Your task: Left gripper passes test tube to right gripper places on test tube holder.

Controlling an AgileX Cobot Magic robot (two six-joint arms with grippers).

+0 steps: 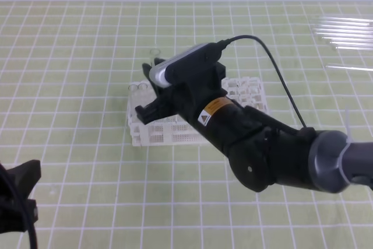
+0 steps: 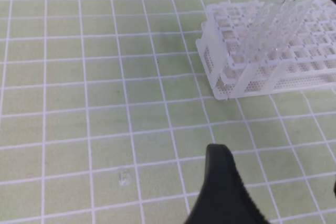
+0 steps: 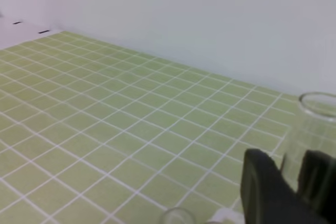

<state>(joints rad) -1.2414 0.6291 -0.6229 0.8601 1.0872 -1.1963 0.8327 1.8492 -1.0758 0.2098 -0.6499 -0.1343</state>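
tube: I see the test tube (image 3: 315, 129) upright between the right gripper (image 3: 291, 182) fingers in r. wrist view, open rim up top; in high view its rim pokes out above the gripper body, over the rack's far-left part.
r. pincer: narrow, jaws closed on the tube, one finger each side.
rack: test tube holder (image 1: 247, 94) mostly hidden under r. arm in high view; l. wrist view shows white lattice w/ two other tubes (image 2: 273, 24) standing in near-corner holes.
tube bottom: hidden, can't tell if it's in a hole yet or above the lattice.
l. pincer: left gripper (image 1: 17, 193) parked low at bottom-left edge, well apart from rack, jaws wide, holding nothing.
step: I judge handover done, placing underway.
risk 1: tip lands on a lattice rib, not a hole → tube skids or tilts in jaws.
risk 2: standing tubes are near → fingers may knock them.
risk 3: release before seated → tube topples; glass.
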